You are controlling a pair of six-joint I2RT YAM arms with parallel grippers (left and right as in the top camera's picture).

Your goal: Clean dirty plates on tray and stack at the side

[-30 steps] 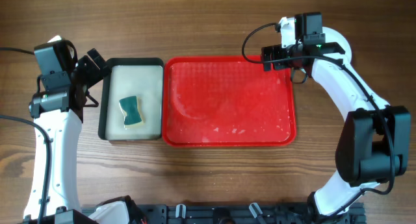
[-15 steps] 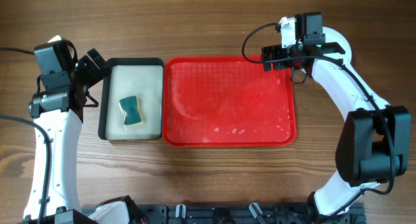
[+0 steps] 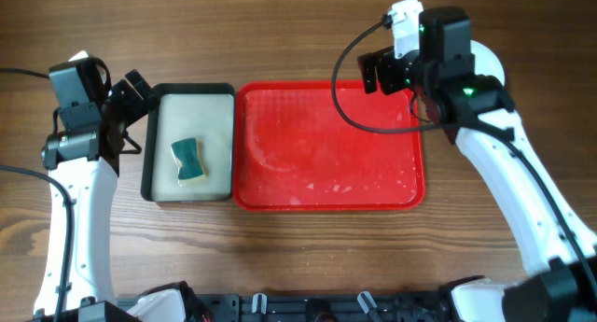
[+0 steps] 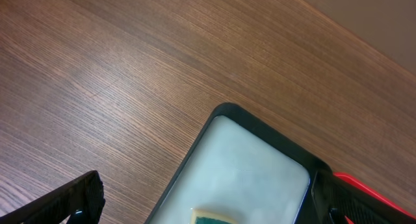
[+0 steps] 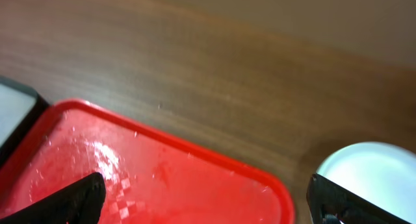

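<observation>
Brown wood-grain bench (image 3: 298,257): one red tray (image 3: 317,126) at centre, wet and bare. One black-rimmed cream tray (image 3: 146,163) sits just beside it on the left-arm side, holding one green sponge (image 3: 187,160). One pale plate (image 5: 370,178), partly in frame, lies on the wood near the red tray's corner, not touching it. Left jaws and right jaws are spread wide, gripping nothing, with bare wood all round both trays.

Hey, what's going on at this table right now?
Nothing is held. Both end effectors are open: the left end effector hovers by the cream tray, where a sponge lies, and the right end effector is over the red tray at its far edge. That tray holds no plates. One pale plate shows past its corner, in the right wrist and overhead views.
</observation>
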